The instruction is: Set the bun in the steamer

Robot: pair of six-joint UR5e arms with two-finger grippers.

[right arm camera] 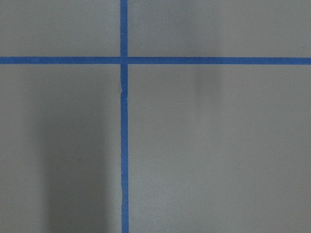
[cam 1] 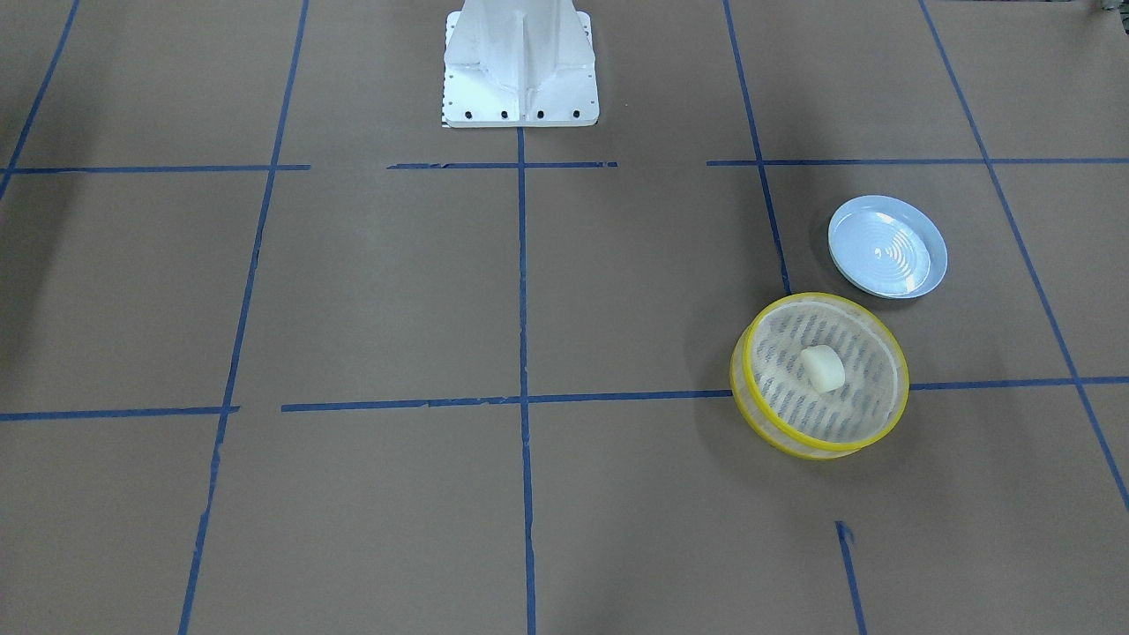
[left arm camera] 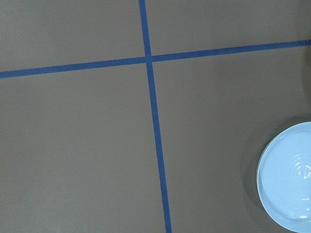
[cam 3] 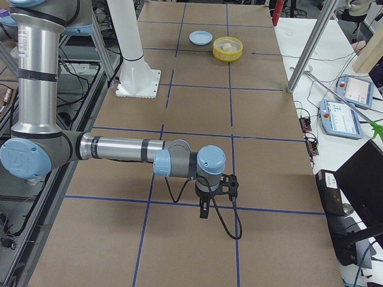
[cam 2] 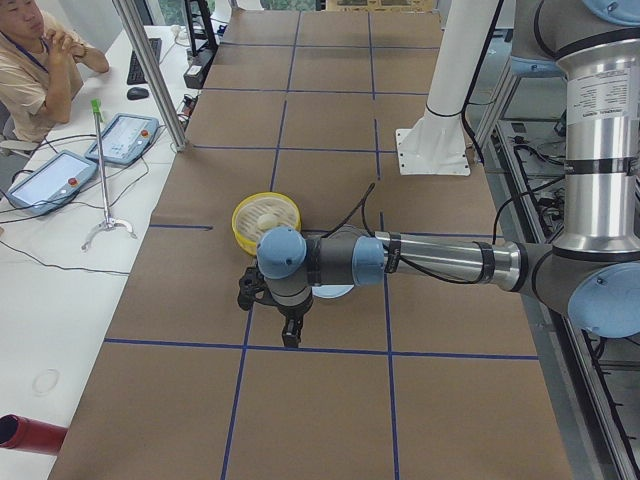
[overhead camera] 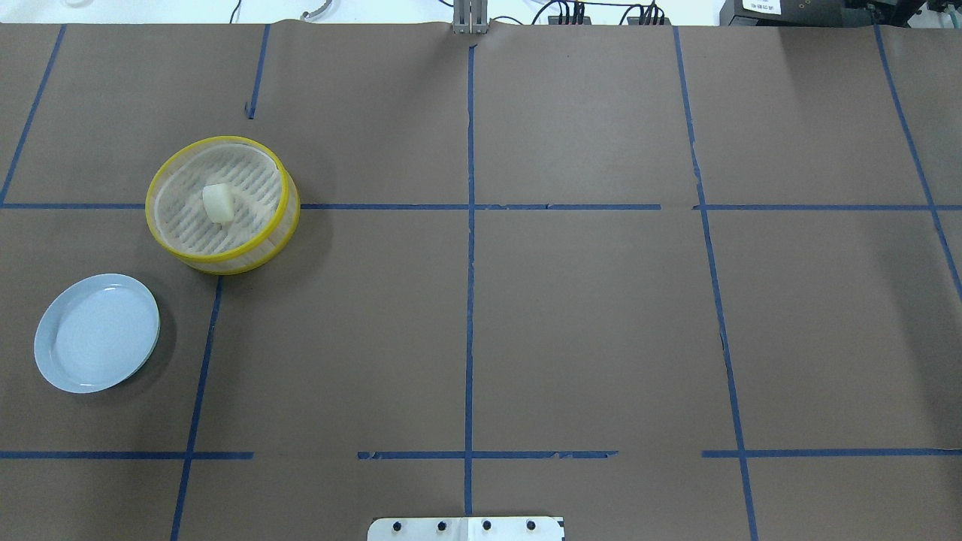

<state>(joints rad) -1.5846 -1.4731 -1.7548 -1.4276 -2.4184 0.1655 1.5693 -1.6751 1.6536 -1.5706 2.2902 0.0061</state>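
The bun (cam 1: pixel 822 368) lies near the middle of the steamer (cam 1: pixel 864 392), so the likeliest fault from here is a low sweep of the left arm, which hangs near the basket and the blue plate (cam 1: pixel 886 247), knocking the bun out. The left gripper (cam 2: pixel 288 328) and right gripper (cam 3: pixel 204 208) show only in the side views, above the table and touching nothing visible; the right one is open, but how far the left one is open cannot be told

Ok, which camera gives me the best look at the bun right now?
The front-facing view: the bun is large and unblocked there, lying on the steamer floor. The overhead view shows it nearly as well. Both side views show only a small pale lump inside the yellow rim. Neither wrist camera shows it.
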